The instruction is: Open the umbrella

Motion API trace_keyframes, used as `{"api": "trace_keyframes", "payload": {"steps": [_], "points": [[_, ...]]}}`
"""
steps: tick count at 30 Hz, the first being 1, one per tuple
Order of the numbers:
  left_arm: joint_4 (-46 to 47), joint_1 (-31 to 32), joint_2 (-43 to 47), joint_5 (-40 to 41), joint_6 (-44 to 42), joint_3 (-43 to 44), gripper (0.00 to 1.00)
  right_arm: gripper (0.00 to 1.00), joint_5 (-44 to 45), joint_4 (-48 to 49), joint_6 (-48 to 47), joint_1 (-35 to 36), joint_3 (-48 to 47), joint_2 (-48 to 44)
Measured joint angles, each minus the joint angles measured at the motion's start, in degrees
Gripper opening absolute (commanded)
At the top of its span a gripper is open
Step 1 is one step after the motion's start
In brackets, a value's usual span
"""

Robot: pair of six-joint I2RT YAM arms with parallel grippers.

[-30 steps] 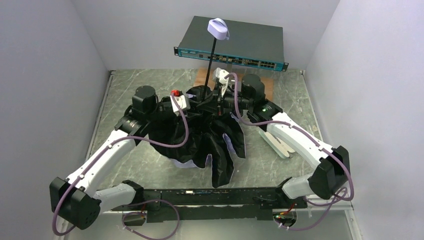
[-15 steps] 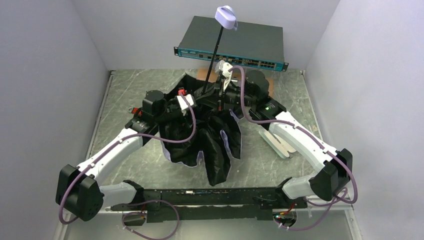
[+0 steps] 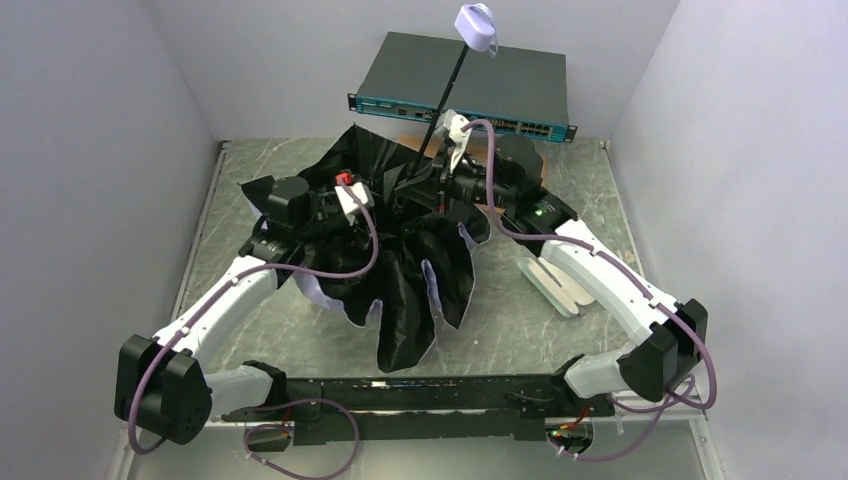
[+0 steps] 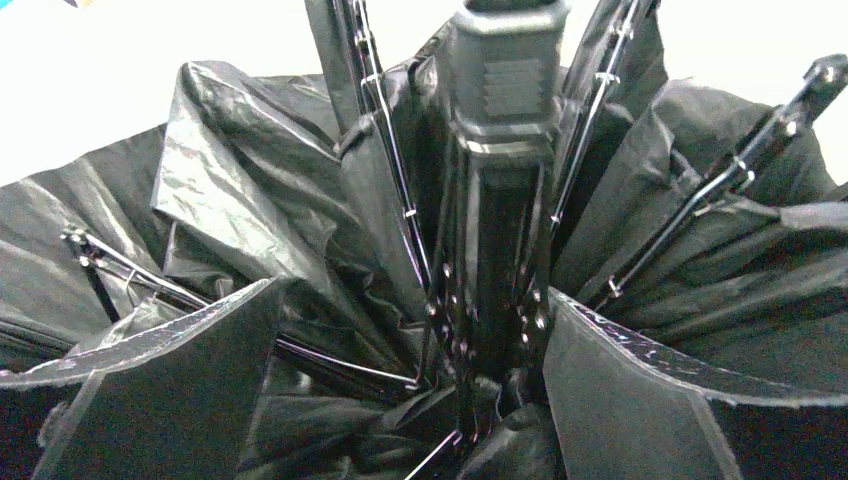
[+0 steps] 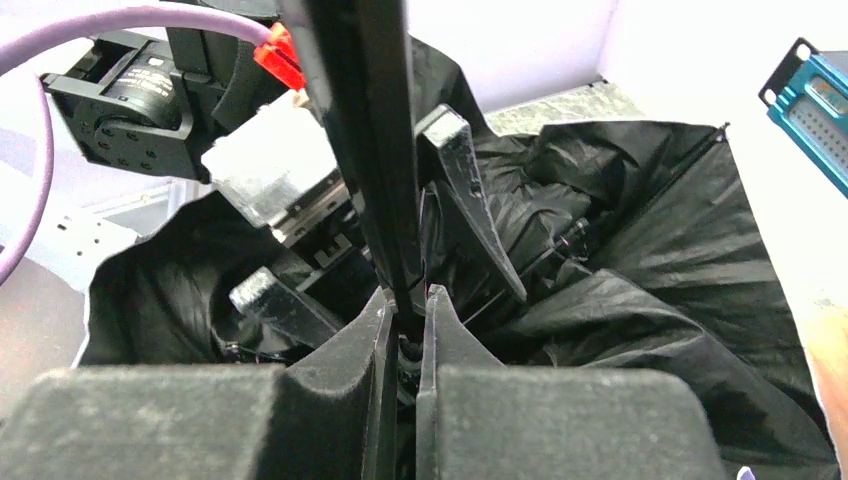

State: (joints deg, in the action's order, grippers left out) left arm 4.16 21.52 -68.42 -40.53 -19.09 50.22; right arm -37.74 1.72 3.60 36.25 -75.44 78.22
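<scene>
Black lining is facing up at me: the umbrella (image 3: 400,260) is sitting upside down in the middle of the table (image 3: 235,185), its canopy half spread and sagging in folds between the two arms. The pale outer fabric is showing only at the hems. The thin shaft (image 3: 447,85) is leaning up and back, carrying the small lavender handle (image 3: 476,26) in front of the network switch (image 3: 520,80). I am holding that shaft low down with the right gripper (image 5: 405,300), whose fingers are pressed together on it. The left gripper (image 4: 412,290) is working at the runner (image 4: 500,150) with its fingers spread apart, one either side of it, and ribs and lining are crowding in around them. I am judging the opening as partway done, with the ribs not yet locked out. My worry is the shaft sliding through the right fingers if I am pushing the runner harder than that narrow pinch can resist. A rib or a fold of fabric could also catch on a left finger and bend. And the leaning handle could swing into the switch if the canopy is dragging sideways.
</scene>
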Motion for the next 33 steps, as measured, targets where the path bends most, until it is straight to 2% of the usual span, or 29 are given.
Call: {"api": "trace_keyframes", "payload": {"steps": [8, 10, 14, 20, 27, 33], "points": [[-1.05, -4.33, 1.97, -8.7, -7.17, -2.38, 0.99, 0.0, 0.26, -1.92, 2.1, -2.08, -1.18, 0.0], [-2.36, -4.57, 1.97, -10.05, -9.7, -2.36, 0.94, 0.0, 0.26, -2.38, 2.08, -2.1, -1.18, 0.0], [-4.44, -4.76, 1.97, -11.06, -11.61, -1.62, 0.89, 0.0, 0.28, -2.86, 1.99, -2.14, -1.18, 0.0], [-8.26, -5.51, 2.27, -9.33, -10.75, 1.07, 0.88, 0.0, 0.2, -2.4, -0.11, -1.4, -1.79, -0.07], [-7.34, 0.07, 4.57, -8.63, -5.62, 8.5, 0.72, 0.0, 0.42, -2.4, -4.09, 2.03, -1.79, -0.07], [-2.93, 4.66, 4.46, -7.23, 0.57, 11.69, 0.5, 0.0, 0.79, -1.6, -5.09, 3.91, -1.79, -0.07]]}}
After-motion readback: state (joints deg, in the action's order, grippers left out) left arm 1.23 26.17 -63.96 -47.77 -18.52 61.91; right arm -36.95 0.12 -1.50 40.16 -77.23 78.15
